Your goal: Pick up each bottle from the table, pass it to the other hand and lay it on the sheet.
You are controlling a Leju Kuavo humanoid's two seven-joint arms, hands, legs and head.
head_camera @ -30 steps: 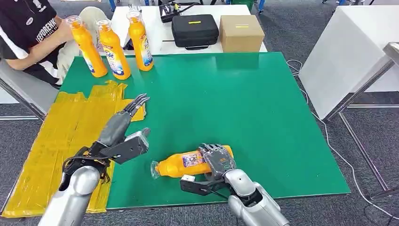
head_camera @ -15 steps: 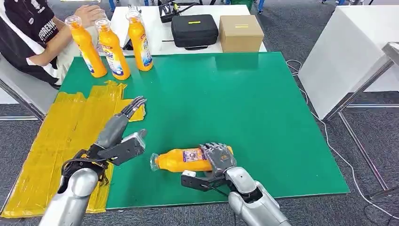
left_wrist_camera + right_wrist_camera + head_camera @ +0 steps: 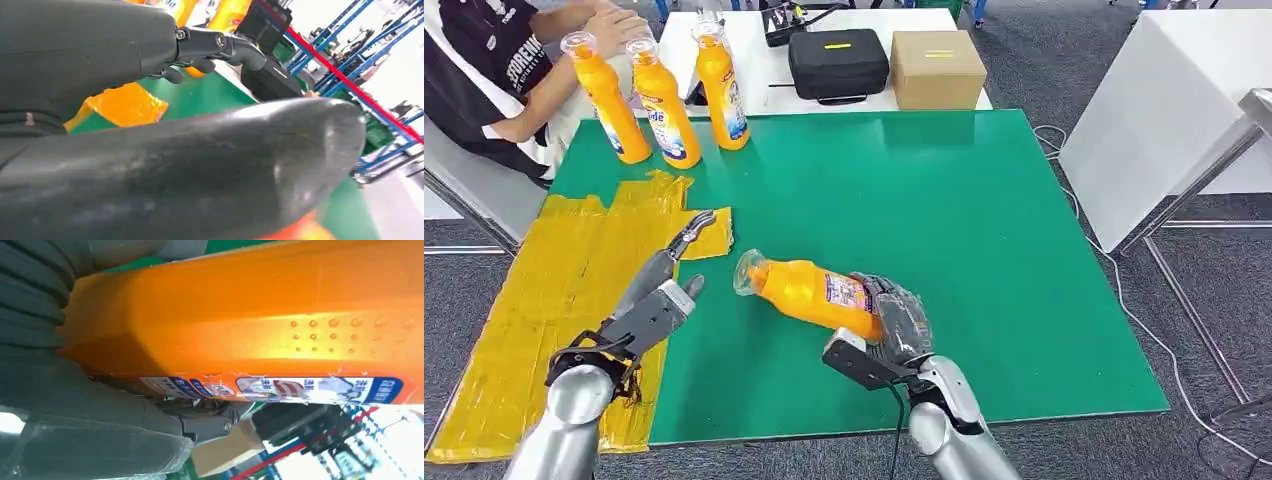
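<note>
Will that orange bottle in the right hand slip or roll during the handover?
The orange bottle looks smooth and glossy, so it may slide in the right hand, which holds only its base end. Its flattish sides probably resist rolling. The left hand waits open nearby.

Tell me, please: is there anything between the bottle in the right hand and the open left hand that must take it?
Nothing visible stands between them. The right hand holds the bottle tilted above the green mat, its cap end toward the left hand. Just bare mat lies in the gap, and the yellow sheet is beyond the left hand.
</note>
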